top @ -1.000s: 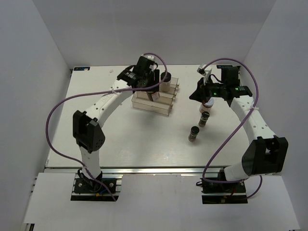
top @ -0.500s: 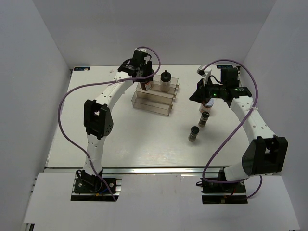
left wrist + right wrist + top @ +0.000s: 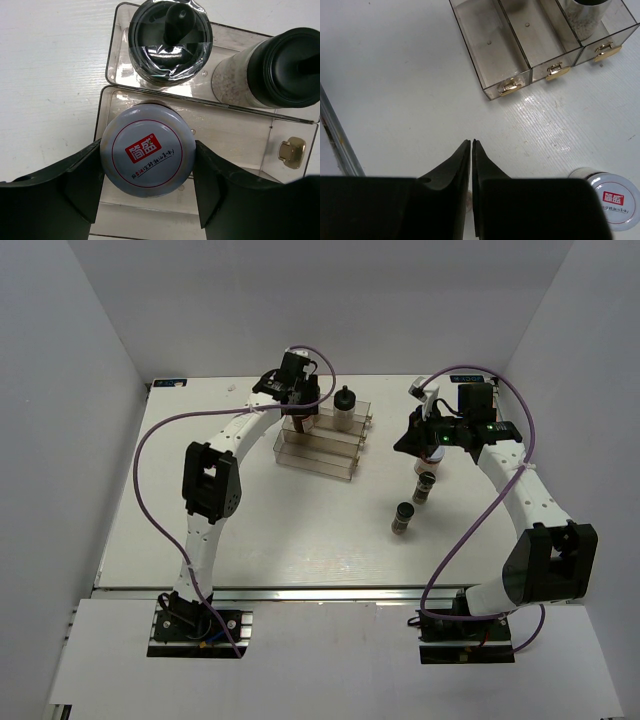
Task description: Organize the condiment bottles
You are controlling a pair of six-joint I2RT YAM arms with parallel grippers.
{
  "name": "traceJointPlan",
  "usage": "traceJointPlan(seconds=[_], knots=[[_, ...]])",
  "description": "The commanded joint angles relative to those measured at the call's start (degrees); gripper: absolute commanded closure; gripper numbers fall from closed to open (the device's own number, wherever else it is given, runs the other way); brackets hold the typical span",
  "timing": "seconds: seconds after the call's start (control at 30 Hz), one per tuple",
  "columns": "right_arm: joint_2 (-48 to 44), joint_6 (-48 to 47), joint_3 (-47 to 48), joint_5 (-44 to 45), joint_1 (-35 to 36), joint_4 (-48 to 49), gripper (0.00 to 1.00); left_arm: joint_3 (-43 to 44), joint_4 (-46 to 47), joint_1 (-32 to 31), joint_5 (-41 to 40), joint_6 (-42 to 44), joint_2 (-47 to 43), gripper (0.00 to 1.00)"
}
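My left gripper (image 3: 298, 412) (image 3: 148, 165) is shut on a squat dark jar with a white red-labelled lid (image 3: 148, 154), held over the back left of the clear stepped rack (image 3: 318, 445). Two whitish bottles with black caps (image 3: 170, 42) (image 3: 280, 70) stand on the rack's top step; only one shows in the top view (image 3: 345, 405). My right gripper (image 3: 425, 432) (image 3: 471, 146) is shut and empty above the table. The second white-lidded jar (image 3: 433, 454) (image 3: 612, 204) stands just below it. Two slim dark shakers (image 3: 424, 488) (image 3: 402, 518) stand on the table nearer the front.
The rack's lower steps (image 3: 540, 45) have small gold fittings on their ends. White walls enclose the table on the left, back and right. A metal rail (image 3: 300, 592) runs along the front edge.
The left arm has come down toward the rack, with its gripper staying over the rack's back left. The right arm has not moved.
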Motion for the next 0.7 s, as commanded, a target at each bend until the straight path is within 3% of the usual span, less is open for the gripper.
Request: traceJointPlan(seconds=[0.0, 0.1, 0.13, 0.23, 0.4, 0.67], knots=[[-0.25, -0.1, 0.22, 0.29, -0.28, 1.07, 0.87, 0.31, 4.73, 0.16, -1.15, 0.73, -2.75, 1.0], [0.01, -0.1, 0.48, 0.46, -0.28, 0.98, 0.78, 0.4, 4.91, 0.16, -0.97, 0.73, -1.78, 1.0], [0.1, -0.1, 0.57, 0.46, -0.28, 0.98, 0.73, 0.14, 5.17, 0.16, -0.88, 0.73, -1.61, 0.88], [0.19, -0.1, 0.92, 0.81, -0.28, 0.8, 0.67, -0.83, 6.31, 0.16, -0.88, 0.73, -1.17, 0.76], [-0.25, -0.19, 0.84, 1.69, -0.19, 0.63, 0.63, -0.66, 5.87, 0.16, -0.79, 0.65, 0.06, 0.46], [-0.69, 1.39, 1.45, 4.06, -0.28, 0.37, 0.49, -0.22, 5.0, 0.16, -0.62, 0.73, 0.42, 0.14]])
